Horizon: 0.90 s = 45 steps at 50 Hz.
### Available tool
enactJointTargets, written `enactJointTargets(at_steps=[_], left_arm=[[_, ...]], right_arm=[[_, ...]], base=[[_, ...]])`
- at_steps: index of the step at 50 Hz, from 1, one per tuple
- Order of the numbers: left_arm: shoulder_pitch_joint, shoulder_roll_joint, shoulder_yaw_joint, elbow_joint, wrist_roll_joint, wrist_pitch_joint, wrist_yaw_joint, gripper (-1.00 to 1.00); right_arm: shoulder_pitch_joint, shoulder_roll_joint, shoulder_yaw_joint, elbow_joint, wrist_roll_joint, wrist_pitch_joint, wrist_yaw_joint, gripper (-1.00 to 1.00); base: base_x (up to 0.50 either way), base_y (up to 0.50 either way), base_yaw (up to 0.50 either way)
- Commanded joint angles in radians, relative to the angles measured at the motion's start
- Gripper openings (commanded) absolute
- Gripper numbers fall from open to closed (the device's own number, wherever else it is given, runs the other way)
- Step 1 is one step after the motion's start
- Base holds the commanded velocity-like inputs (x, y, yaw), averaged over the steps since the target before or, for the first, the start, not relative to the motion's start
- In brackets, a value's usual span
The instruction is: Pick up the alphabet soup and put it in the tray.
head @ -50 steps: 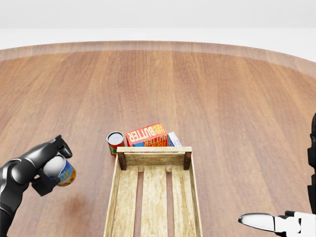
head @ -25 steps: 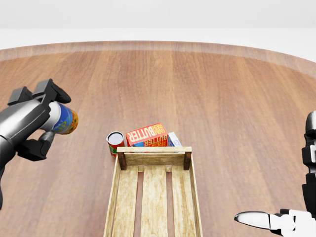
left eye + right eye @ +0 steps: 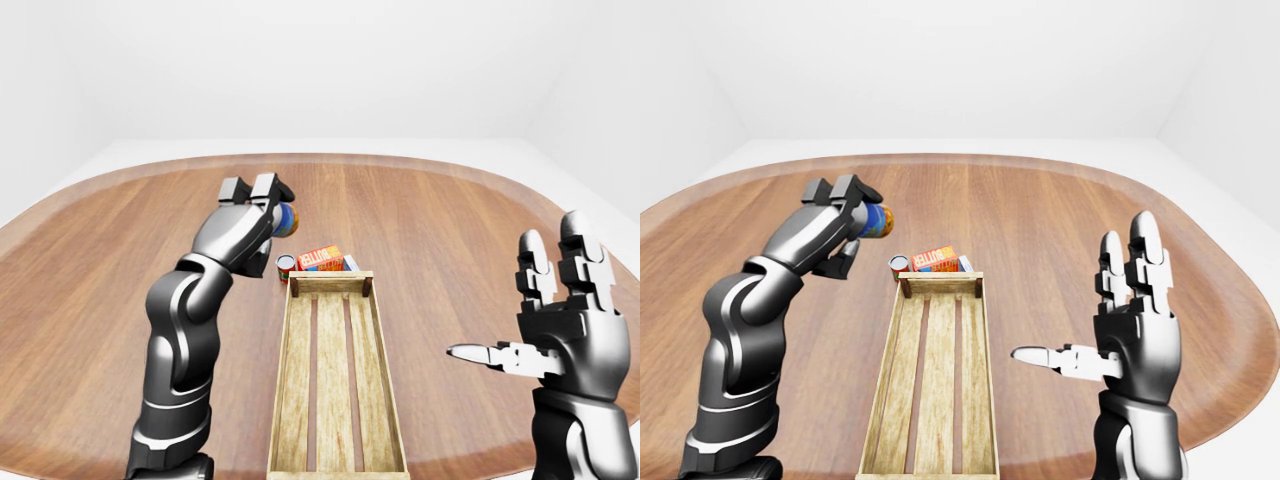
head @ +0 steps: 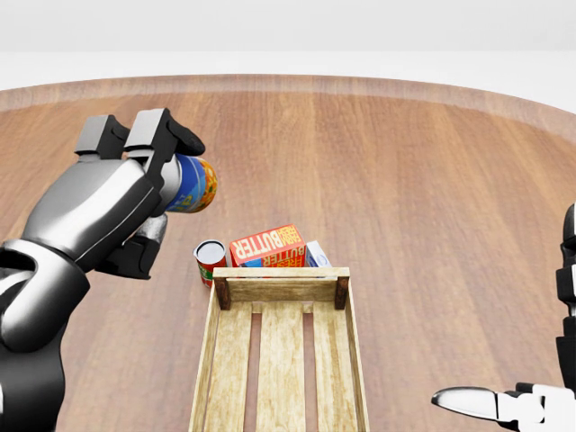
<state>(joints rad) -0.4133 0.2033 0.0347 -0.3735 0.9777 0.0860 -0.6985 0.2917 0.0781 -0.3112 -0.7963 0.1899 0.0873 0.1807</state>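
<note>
The tray [image 4: 281,360] lies lengthwise on the table [image 4: 432,180], running from the bottom edge of the head view up toward the table's middle. Just beyond the tray's upper end wall stand three items in a row: a small can [image 4: 210,260] at the tray's upper left corner, a butter box [image 4: 267,246] right of it, and a second box [image 4: 317,255] tucked against the butter box's right side (mostly hidden). The left hand [image 4: 135,193] holds the alphabet soup [image 4: 191,184] in the air, up and left of the small can, clear of the table. The right hand [image 3: 1132,335] stands with fingers spread, right of the tray.
</note>
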Motion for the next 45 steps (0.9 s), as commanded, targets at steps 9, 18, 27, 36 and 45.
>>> enactJointTargets(at_steps=[9,18,27,36,45], left_arm=[[0.043,-0.109,-0.104,0.078,0.151,-0.098,0.0,-1.0],[0.071,-0.156,-0.155,0.147,0.225,-0.143,0.0,-1.0],[0.104,-0.193,-0.205,0.204,0.291,-0.173,0.0,-1.0],[0.122,-0.216,-0.228,0.221,0.32,-0.173,0.0,-1.0],[0.172,-0.235,-0.265,0.233,0.342,-0.173,0.0,-1.0]], right_arm=[[-0.001,0.002,-0.013,-0.007,0.009,0.0,0.003,1.0],[-0.004,0.003,-0.014,-0.003,0.006,0.0,0.001,1.0],[-0.008,-0.001,-0.025,0.008,0.016,0.0,0.004,1.0],[-0.007,0.0,-0.017,0.004,0.012,0.0,0.002,1.0],[-0.013,-0.003,-0.026,0.007,0.02,0.0,0.001,1.0]], base=[[0.0,0.0,0.0],[0.0,0.0,0.0],[0.0,0.0,0.0],[0.0,0.0,0.0],[0.0,0.0,0.0]])
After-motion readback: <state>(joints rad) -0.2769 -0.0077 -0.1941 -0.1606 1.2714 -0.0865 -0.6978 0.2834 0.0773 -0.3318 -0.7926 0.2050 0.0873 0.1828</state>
